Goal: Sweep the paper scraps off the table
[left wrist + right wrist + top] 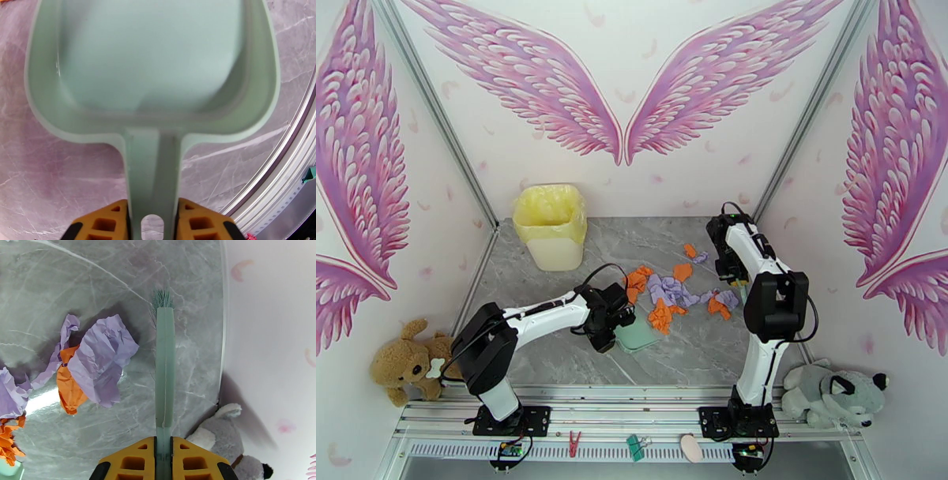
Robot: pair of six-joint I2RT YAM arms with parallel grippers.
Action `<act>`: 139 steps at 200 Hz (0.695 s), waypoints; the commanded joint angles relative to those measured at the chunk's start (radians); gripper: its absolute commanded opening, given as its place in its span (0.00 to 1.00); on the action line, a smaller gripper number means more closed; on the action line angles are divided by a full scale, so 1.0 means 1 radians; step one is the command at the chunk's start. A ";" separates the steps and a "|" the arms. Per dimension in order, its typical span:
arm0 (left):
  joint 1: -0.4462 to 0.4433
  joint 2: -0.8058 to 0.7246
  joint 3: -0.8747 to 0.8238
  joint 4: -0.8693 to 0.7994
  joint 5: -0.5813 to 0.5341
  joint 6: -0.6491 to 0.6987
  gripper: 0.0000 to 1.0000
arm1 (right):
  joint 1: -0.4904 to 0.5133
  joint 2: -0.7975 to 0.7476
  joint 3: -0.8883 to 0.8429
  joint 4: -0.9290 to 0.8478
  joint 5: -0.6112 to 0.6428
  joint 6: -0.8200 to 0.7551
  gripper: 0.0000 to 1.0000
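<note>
As I look from above, the paper scraps lie heaped on the table just beyond the dustpan mouth, with a few strays farther off. Through my left wrist, my left gripper is clamped on the dustpan's handle. Through my right wrist, my right gripper pinches the brush, paper on its dustpan side. Crumpled, featherlight and springy, they will likely skitter; I'd push with the bristles, never pinch.

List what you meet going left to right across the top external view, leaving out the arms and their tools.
In order: brown teddy bear → yellow bin → paper scraps → grey plush dog.
</note>
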 commanded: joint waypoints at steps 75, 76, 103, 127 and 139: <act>-0.004 0.040 0.050 -0.011 -0.008 -0.007 0.00 | 0.152 0.025 -0.007 0.074 -0.065 -0.024 0.00; -0.004 0.041 0.050 -0.011 -0.008 -0.006 0.00 | 0.153 0.026 -0.007 0.074 -0.067 -0.023 0.00; -0.004 0.050 0.059 -0.007 -0.004 -0.007 0.00 | 0.197 0.024 -0.017 0.082 -0.125 -0.001 0.00; -0.004 0.057 0.064 -0.007 -0.005 -0.007 0.00 | 0.245 0.020 -0.023 0.079 -0.152 0.015 0.00; -0.004 0.058 0.065 -0.005 -0.005 -0.008 0.00 | 0.270 0.014 -0.027 0.076 -0.168 0.025 0.00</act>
